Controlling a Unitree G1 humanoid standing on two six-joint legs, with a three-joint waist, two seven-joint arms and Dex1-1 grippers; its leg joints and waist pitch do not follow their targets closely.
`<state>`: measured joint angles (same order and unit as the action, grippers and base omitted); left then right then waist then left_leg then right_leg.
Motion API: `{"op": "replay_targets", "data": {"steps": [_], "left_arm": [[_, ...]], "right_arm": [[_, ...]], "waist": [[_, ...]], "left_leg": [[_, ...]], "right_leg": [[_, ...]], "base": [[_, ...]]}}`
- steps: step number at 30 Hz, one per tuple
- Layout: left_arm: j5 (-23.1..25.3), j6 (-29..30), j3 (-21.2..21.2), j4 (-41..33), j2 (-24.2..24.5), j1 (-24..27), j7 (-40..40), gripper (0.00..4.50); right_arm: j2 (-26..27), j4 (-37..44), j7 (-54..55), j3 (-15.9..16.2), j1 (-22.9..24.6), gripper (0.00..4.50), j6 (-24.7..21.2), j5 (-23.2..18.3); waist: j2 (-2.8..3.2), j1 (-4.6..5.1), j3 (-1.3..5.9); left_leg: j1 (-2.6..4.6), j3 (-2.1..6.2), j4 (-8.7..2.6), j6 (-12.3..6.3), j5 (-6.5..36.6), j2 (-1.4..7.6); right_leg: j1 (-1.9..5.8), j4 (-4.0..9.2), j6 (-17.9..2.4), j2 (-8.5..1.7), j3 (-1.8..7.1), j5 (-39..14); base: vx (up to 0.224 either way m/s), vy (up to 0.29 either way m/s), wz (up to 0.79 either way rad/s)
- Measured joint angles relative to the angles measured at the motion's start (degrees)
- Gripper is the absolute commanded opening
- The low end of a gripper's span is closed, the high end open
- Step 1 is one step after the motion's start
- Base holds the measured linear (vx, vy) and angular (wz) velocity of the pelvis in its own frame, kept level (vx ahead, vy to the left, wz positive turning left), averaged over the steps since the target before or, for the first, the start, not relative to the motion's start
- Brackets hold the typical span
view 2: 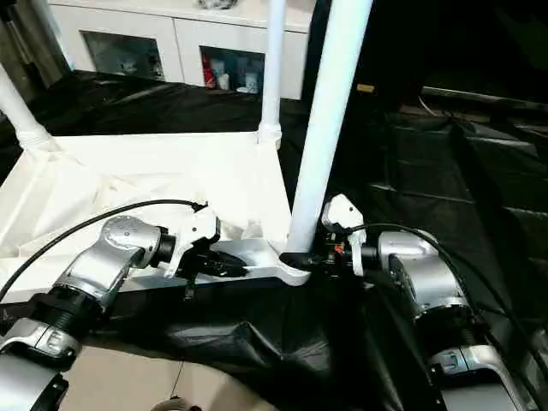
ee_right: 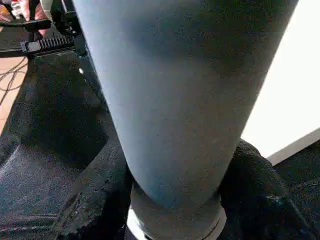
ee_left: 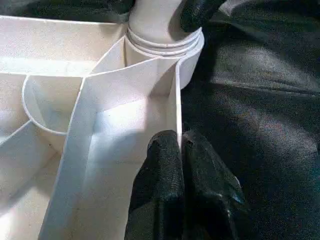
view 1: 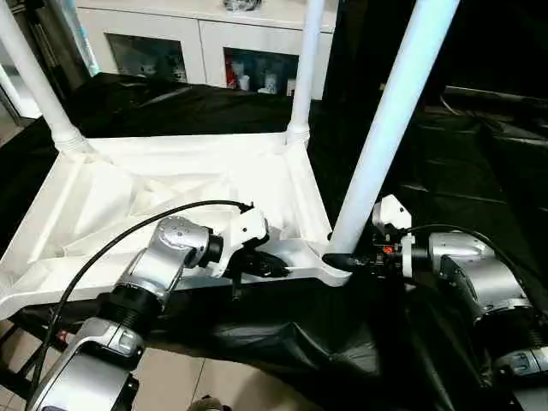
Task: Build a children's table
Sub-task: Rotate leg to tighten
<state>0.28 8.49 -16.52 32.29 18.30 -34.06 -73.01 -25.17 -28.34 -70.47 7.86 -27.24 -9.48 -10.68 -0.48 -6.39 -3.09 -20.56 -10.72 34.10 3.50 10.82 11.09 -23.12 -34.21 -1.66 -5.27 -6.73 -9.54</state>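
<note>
Now the third leg point(view 1: 390, 120) is being seated in the near right corner socket of the upturned table top point(view 1: 171, 193) on the black-draped bench. Left gripper point(ee_left: 181, 145) pinches the near rim wall; right gripper point(view 1: 347, 259) fingers flank the leg's base, grip uncertain. Next: press or twist it home.

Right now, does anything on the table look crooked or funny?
Yes. The nearest leg leans to one side, while the leg at the far corner stands almost straight. Its foot sits in the near corner socket of the upside-down tabletop, with the right gripper around it, so it may not be seated squarely.
</note>
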Motion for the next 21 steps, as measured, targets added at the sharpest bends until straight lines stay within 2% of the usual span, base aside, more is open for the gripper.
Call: {"op": "replay_targets", "data": {"steps": [5, 7, 8, 11, 16, 19, 20, 21], "left_arm": [[0.5, 2.3, 1.3, 1.2, -1.7, -0.5, 5.3, 0.0], [1.3, 3.3, 2.6, 4.8, -3.9, -2.5, 10.0, 0.0], [1.7, 4.2, 2.9, 6.5, -4.8, -3.8, 12.4, 0.0], [1.7, 4.9, 3.1, 8.5, -7.3, -4.9, 16.5, 0.0], [2.2, 4.9, 4.8, 13.2, -8.8, -7.3, 21.4, 0.0], [2.4, 4.8, 5.4, 14.0, -8.9, -7.7, 21.5, 0.0], [2.4, 4.7, 5.5, 14.0, -8.9, -7.7, 21.3, 0.0], [2.4, 4.6, 5.5, 14.0, -8.8, -7.7, 20.8, 0.0]], "right_arm": [[5.2, 0.0, 9.7, -2.8, 1.7, 2.02, -0.3, 0.3], [9.7, -2.0, 19.3, -5.5, 1.4, 2.02, 0.0, 1.4], [12.0, -3.3, 24.6, -6.3, 0.5, 2.01, 0.0, 2.0], [13.9, -5.4, 31.3, -7.6, -0.7, 2.0, 0.1, 2.3], [20.3, -13.2, 44.3, -8.7, -6.0, 2.0, 3.9, 6.0], [21.1, -15.1, 46.3, -8.7, -7.0, 2.0, 5.5, 6.9], [21.1, -15.1, 46.2, -8.7, -7.0, 2.54, 5.7, 6.9], [21.1, -15.1, 45.8, -8.7, -7.0, 2.68, 5.6, 6.8]], "waist": [[-0.09, 0.35, 0.02], [-0.28, 0.82, 0.1], [-0.28, 1.35, 0.1], [-0.31, 1.96, 0.12], [-0.19, 3.58, 0.15], [-0.16, 3.88, 0.18], [-0.13, 3.88, 0.19], [-0.13, 3.9, 0.19]], "left_leg": [[0.21, 0.0, 0.0, 0.28, 0.2, -0.01], [0.38, 0.01, -0.01, 0.3, 0.1, -0.01], [0.47, 0.02, 0.0, 0.31, 0.1, -0.05], [0.48, 0.06, 0.02, 0.31, 0.1, -0.07], [0.51, 0.21, 0.03, 0.31, 0.2, -0.11], [0.5, 0.3, 0.03, 0.31, 0.2, -0.12], [0.5, 0.31, 0.03, 0.31, 0.2, -0.12], [0.5, 0.31, 0.03, 0.31, 0.2, -0.12]], "right_leg": [[0.1, -0.07, 0.2, 0.0, 0.01, -0.1], [0.24, -0.09, 0.2, 0.0, 0.01, -0.1], [0.28, -0.04, 0.2, -0.01, 0.01, -0.1], [0.39, 0.27, 0.2, -0.02, -0.01, -0.1], [0.41, 0.3, 0.2, -0.02, -0.07, -0.1], [0.43, 0.27, 0.2, -0.02, -0.11, -0.1], [0.42, 0.23, 0.1, -0.02, -0.1, 0.0], [0.43, 0.2, 0.1, -0.02, -0.1, 0.0]], "base": [[0.0, 0.0, 0.0], [0.0, 0.0, 0.0], [0.0, 0.0, 0.0], [0.0, 0.0, 0.0], [0.0, 0.0, 0.0], [0.0, 0.0, 0.0], [0.0, 0.0, 0.0], [0.0, 0.0, 0.0]]}}
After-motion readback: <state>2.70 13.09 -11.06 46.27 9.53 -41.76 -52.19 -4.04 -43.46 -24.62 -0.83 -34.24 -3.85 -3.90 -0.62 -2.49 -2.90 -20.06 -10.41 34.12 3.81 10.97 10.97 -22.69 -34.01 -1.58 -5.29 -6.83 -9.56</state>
